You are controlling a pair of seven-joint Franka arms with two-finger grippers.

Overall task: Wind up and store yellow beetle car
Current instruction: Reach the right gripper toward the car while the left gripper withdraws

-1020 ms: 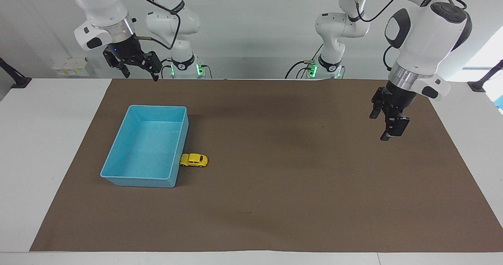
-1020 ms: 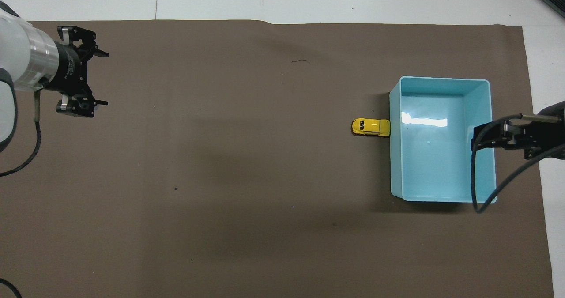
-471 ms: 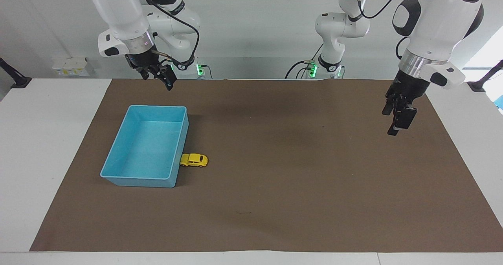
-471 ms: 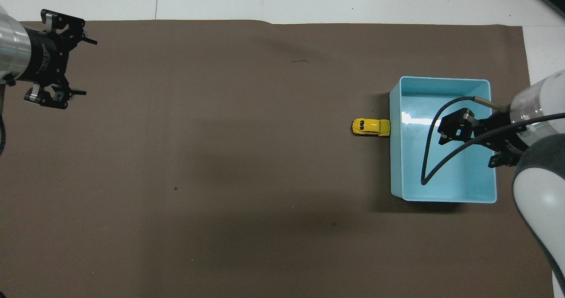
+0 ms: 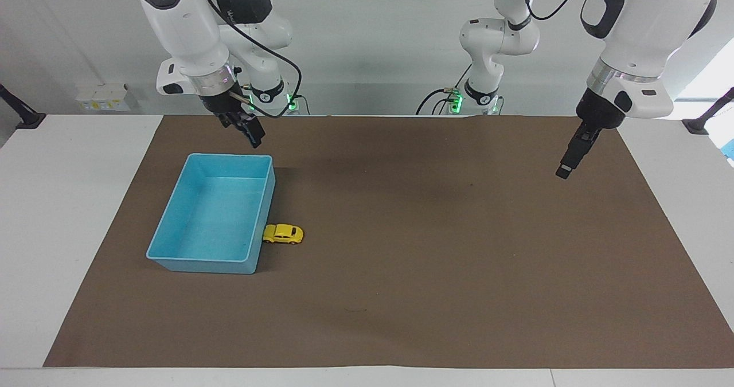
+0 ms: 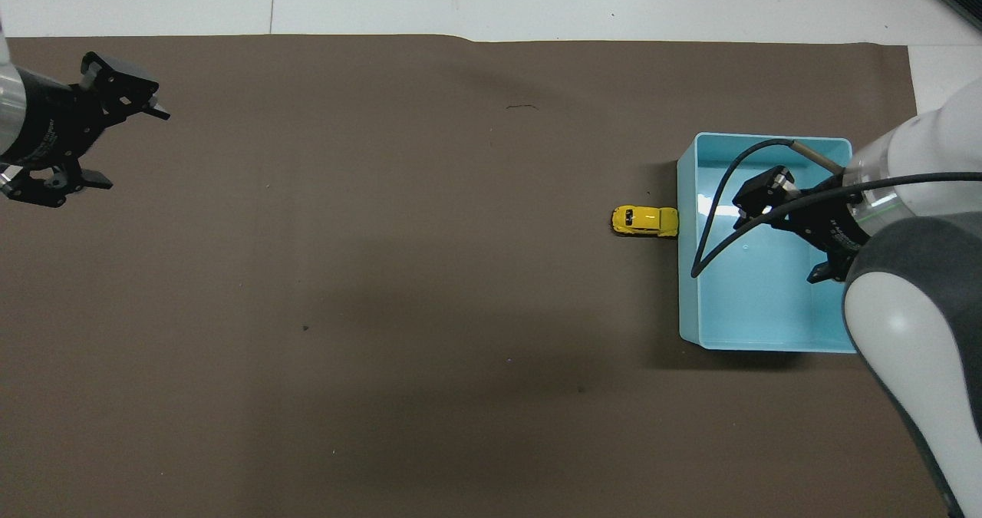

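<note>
The yellow beetle car [image 5: 282,234] sat on the brown mat [image 5: 436,272] in the left-centre of the facing view, its tail end touching the side wall of the blue bin [image 5: 172,252], all four wheels down. Its long axis ran across the frame, straight out from that wall toward the open middle of the mat, so its two flanks faced up-frame and down-frame.

The right gripper [image 5: 252,136] hung in the upper left of the facing view, over the mat just above the bin's upper rim, empty, jaws spread wide. From there the car lay down-frame and a touch toward the frame's centre, with one corner of the bin between them. In the overhead view that gripper [image 6: 790,226] covered the bin's interior, with the car [image 6: 645,221] just off the bin's wall toward mid-frame.

The left gripper [image 5: 565,168] waited up in the right of the facing view, well apart from everything, also spread and empty.

By my reckoning the right arm was clearly the nearer one and the pick was its job. The wall hugging the car's tail looked the tricky bit: fingers would likely have to close across the flanks, not end to end.
</note>
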